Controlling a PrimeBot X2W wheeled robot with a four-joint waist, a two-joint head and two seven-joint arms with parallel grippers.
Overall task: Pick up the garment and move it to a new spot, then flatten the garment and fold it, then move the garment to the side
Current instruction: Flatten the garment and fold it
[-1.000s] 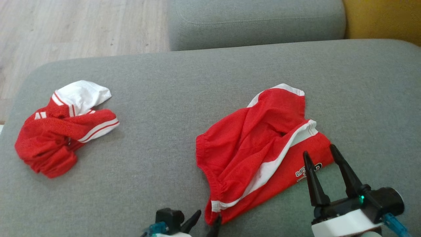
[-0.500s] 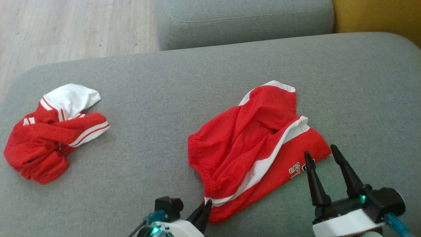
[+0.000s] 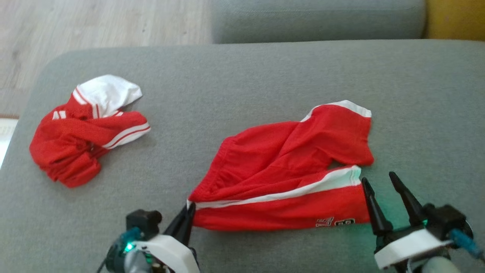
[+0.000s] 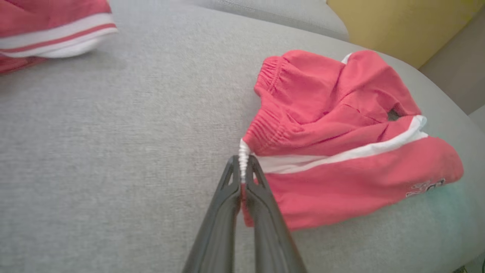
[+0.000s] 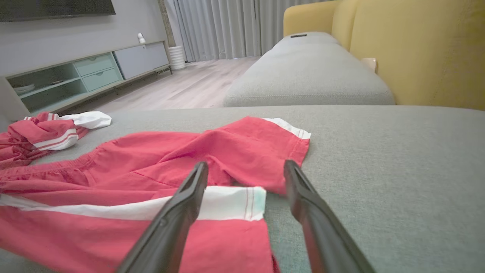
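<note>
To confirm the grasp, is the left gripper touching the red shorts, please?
Touching: the left wrist view shows the left gripper shut on a white corner of the red shorts.

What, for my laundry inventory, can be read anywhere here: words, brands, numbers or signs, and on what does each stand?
Print on the red shorts, near a leg hem: dark, white-edged block characters, too blurred to read in any view.
Red and white garment on the left: stripes, no readable text.
Nothing else legible.
</note>
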